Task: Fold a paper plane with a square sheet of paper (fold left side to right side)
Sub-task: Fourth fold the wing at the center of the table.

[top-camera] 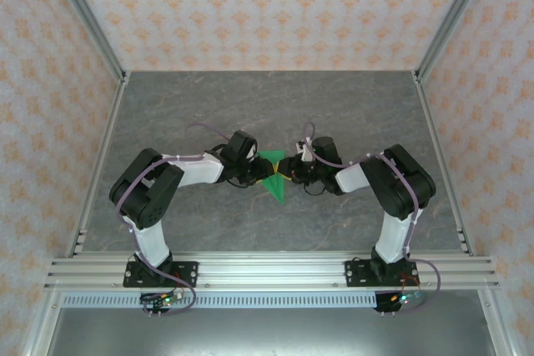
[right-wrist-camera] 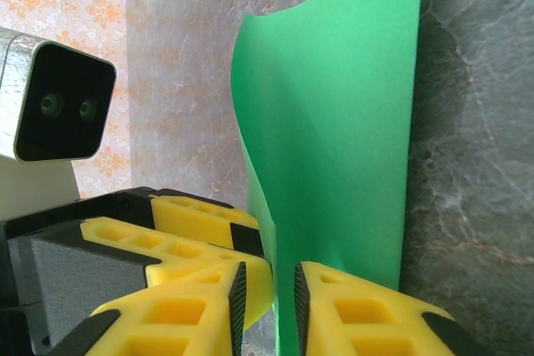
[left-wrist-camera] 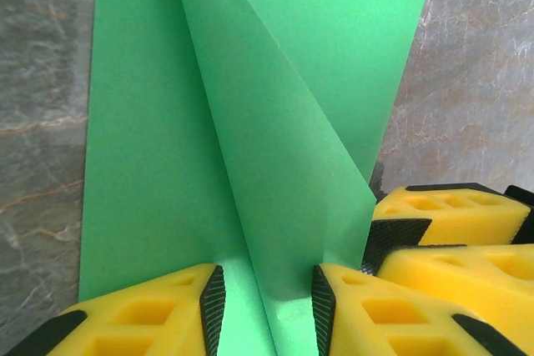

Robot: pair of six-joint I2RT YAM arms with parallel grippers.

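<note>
Pale wallpaper with an orange motif closes three sides of a grey, marble-patterned desk. The green sheet of paper lies near the middle of that desk, well in from every wall. An aluminium rail runs along the desk's near edge, well short of the sheet, and carries both bases. The left arm bends in toward the sheet from its left and the right arm from its right, so the two wrists meet over it. The sheet is partly folded and, seen from above, narrows to a point on its near side. Seen from the left wrist, the sheet of paper has one layer flat on the desk and a flap rising along a slanted crease. The left claw sits at the sheet's left edge and is released: its jaws stand apart, one of its pads on either side of the crease's lower end, each against green. The right claw sits at the sheet's right edge, just beside the left claw. Its jaws are nearly together, and a lifted, curling edge of the sheet of paper runs down between its pads. Whether they pinch that edge I cannot tell.
</note>
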